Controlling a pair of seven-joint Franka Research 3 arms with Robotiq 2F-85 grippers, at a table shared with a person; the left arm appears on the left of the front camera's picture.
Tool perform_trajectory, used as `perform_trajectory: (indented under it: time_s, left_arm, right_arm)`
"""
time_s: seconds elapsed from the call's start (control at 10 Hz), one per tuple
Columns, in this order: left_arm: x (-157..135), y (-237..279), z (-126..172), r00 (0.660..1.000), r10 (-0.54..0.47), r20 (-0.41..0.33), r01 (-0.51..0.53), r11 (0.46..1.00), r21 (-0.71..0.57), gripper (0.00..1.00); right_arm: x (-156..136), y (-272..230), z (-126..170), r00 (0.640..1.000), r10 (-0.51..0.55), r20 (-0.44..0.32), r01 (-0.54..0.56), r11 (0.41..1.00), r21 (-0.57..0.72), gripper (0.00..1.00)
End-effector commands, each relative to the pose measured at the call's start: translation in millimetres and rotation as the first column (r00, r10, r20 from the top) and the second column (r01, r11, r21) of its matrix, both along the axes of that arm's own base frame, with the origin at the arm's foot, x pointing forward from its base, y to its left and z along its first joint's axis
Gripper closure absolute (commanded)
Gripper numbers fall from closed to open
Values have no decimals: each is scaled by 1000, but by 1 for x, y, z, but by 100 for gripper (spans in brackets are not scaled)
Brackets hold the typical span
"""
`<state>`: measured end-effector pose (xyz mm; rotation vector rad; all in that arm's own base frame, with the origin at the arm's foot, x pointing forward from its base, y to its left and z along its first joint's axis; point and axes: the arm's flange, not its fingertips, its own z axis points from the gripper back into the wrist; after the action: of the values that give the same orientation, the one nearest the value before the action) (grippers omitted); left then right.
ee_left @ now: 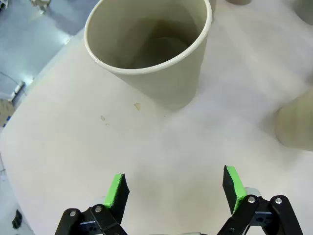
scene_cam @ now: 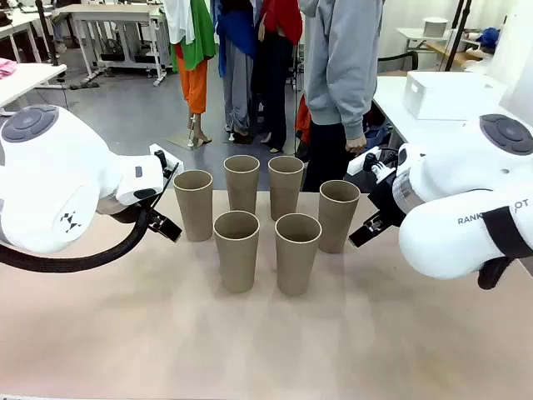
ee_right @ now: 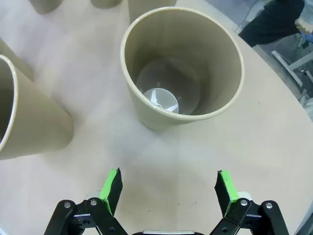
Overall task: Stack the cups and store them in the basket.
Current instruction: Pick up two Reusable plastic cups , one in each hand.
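Six tall tan paper cups (scene_cam: 236,250) stand bunched on the beige table (scene_cam: 266,350), four in the far row and two nearer. The left hand (ee_left: 176,188) and right hand (ee_right: 168,188) are both wide open and empty, each near an end cup of the far row. My worry is that light cups packed this close tip easily. One finger clipping a rim could topple the neighbours, and a hard squeeze would crumple the paper.

Six tall tapered tan paper cups (scene_cam: 236,250) stood upright on the beige table (scene_cam: 166,333): two side by side nearest the robot, two behind them at centre, one flanking each side. A person (scene_cam: 341,75) stood behind the table. A white rectangular plastic bin (scene_cam: 441,93) sat on a side table (scene_cam: 398,112), far right.
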<state>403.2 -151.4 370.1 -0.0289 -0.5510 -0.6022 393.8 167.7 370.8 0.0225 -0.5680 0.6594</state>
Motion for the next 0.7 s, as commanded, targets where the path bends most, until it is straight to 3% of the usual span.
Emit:
perform_trajectory:
  time_s: [0.0,0.6]
  left_arm:
    - [0,0,0,1000,0,0,0,1000,0,0]
    - [0,0,0,1000,0,0,0,1000,0,0]
  right_arm:
    - [0,0,0,1000,0,0,0,1000,0,0]
    - [0,0,0,1000,0,0,0,1000,0,0]
